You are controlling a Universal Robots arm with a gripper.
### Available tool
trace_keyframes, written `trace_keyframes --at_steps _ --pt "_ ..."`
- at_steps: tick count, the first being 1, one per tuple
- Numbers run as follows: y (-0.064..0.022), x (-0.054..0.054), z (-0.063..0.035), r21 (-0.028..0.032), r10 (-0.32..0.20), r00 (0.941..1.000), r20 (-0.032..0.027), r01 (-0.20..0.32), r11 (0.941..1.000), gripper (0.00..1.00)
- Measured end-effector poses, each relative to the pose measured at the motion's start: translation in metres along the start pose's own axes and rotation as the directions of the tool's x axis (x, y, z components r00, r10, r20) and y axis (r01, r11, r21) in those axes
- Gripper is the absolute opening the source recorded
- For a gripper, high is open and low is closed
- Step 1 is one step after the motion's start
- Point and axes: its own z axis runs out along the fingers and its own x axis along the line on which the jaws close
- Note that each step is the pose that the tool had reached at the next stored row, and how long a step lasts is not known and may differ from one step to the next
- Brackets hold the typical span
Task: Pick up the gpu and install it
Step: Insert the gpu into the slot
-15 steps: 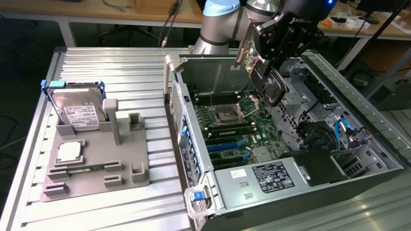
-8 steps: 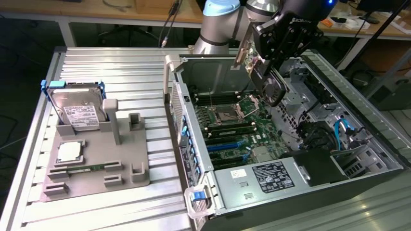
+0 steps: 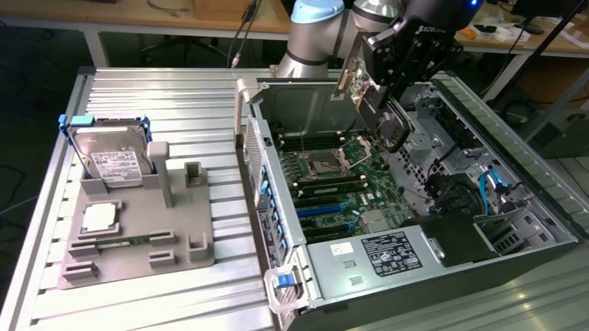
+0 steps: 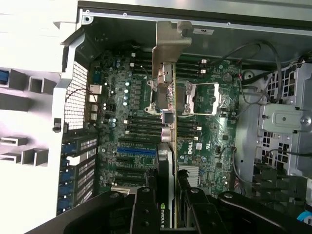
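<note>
Starting at the exterior view's left: a grey parts fixture point(image 3: 138, 258) on the slatted aluminium table point(image 3: 165, 89), apparently shaped to present each part in a known pose. Leaning in its back cradle, a silver hard drive point(image 3: 110, 157) in a blue frame, tilted up, probably for an easy grasp by the sides. In front of that, flat in a recess, a square processor point(image 3: 99, 217). Nearer the fixture's front, a narrow green RAM stick point(image 3: 124, 241) laid lengthwise in a groove.

Further right, an open tower case point(image 3: 276, 227) lying on its side, panel off, motherboard point(image 3: 336, 186) facing up for loading from above.

Over the case's far end, the gripper point(image 3: 379, 79), clenched on the gpu point(image 3: 387, 124). Card held on edge in the air, above the board and touching none of it, likely for bringing the connector edge down squarely. Not yet seated, by the look of it.

Given by the exterior view alone: the card's height over the board, plus the fixture and its parts in full. Given by the wrist view instead: the gpu point(image 4: 166, 151) seen edge-on along its length, a black finger point(image 4: 145, 207) pressed on each face, the gripper point(image 4: 168, 197) straddling it, silvery bracket point(image 4: 170, 44) at the far end. Also there, the blue expansion slot point(image 4: 136, 150) and the processor socket point(image 4: 202, 97) to either side of the card. Cannot tell from either view whether lined up with a slot.
</note>
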Motion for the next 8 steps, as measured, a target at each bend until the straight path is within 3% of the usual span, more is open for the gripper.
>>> trace_keyframes --at_steps 8 --pt "0.0 -0.0001 0.0 -0.0001 -0.04 0.9992 -0.0027 0.04 0.9992 0.27"
